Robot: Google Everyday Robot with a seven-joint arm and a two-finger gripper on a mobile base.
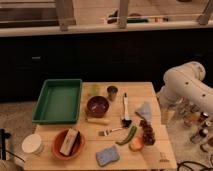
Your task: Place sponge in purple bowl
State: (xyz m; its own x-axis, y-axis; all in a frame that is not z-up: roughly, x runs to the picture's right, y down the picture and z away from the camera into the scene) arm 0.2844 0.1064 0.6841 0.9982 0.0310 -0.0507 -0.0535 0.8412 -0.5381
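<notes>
The blue sponge (107, 156) lies flat near the front edge of the wooden table (150, 90). The purple bowl (97, 105) stands upright near the table's middle, well behind the sponge, and looks empty. My white arm (185, 84) reaches in from the right. The gripper (167, 114) hangs at the table's right edge, far from both the sponge and the bowl, and holds nothing that I can see.
A green tray (58, 100) sits at the left. An orange bowl (67, 144) holds a box. A metal cup (112, 92), a white-handled brush (126, 108), a blue cloth (144, 111), grapes (148, 133), a green vegetable (127, 135) and a fork (110, 132) lie between the sponge and the arm. Bottles (198, 125) stand at the right.
</notes>
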